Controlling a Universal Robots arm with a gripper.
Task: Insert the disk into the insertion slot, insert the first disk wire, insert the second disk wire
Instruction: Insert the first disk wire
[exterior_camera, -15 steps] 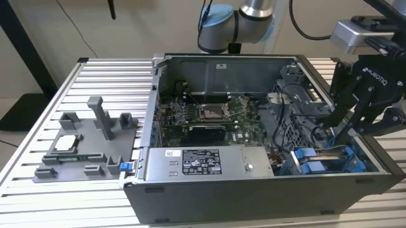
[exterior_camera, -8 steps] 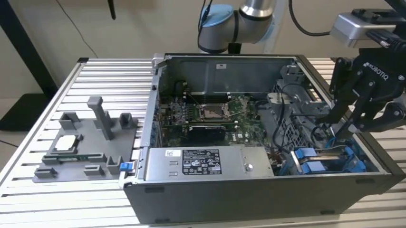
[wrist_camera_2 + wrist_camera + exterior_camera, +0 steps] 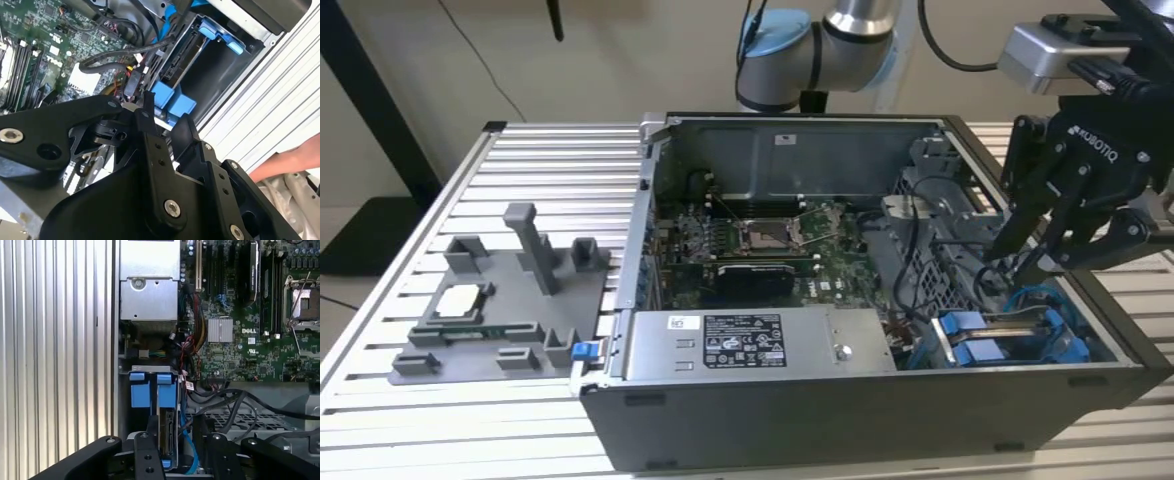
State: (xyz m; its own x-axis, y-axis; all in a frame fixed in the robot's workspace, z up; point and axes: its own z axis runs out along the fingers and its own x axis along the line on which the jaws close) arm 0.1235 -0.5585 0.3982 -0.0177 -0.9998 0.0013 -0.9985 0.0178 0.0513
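1. Clock positions are read on the exterior view, with 6 o'clock nearest the camera and 12 o'clock farthest. An open computer case (image 3: 854, 410) sits on a slatted metal table (image 3: 454, 410).
2. At 6 o'clock inside the case lies the grey labelled power-supply box (image 3: 761, 345).
3. At 4 o'clock is the disk (image 3: 994, 340). It appears seated in the insertion slot (image 3: 220, 39), with the blue tabs of its carrier at the slot's mouth.
4. At 3 o'clock, above the disk, the black gripper (image 3: 1021, 262) points down into the case. Its fingers are spread apart, and nothing is clearly pinched between them.
5. In the second wrist view, a black connector (image 3: 134, 82) with red and yellow wires lies just beside one fingertip. Whether they touch cannot be told.
6. In the first wrist view, a blue cable (image 3: 189, 450) runs along the disk's edge. Whether it is plugged in is hidden.
7. The green motherboard (image 3: 761, 240) fills the middle of the case.
8. At 9 o'clock, outside the case, a grey fixture (image 3: 507, 300) stands on the table.
9. At 12 o'clock, the robot arm (image 3: 841, 40) rises behind the case.
10. Progress, as a judgement: the disk step looks done. The two wire steps look unfinished, with the gripper at the connector end of the disk.
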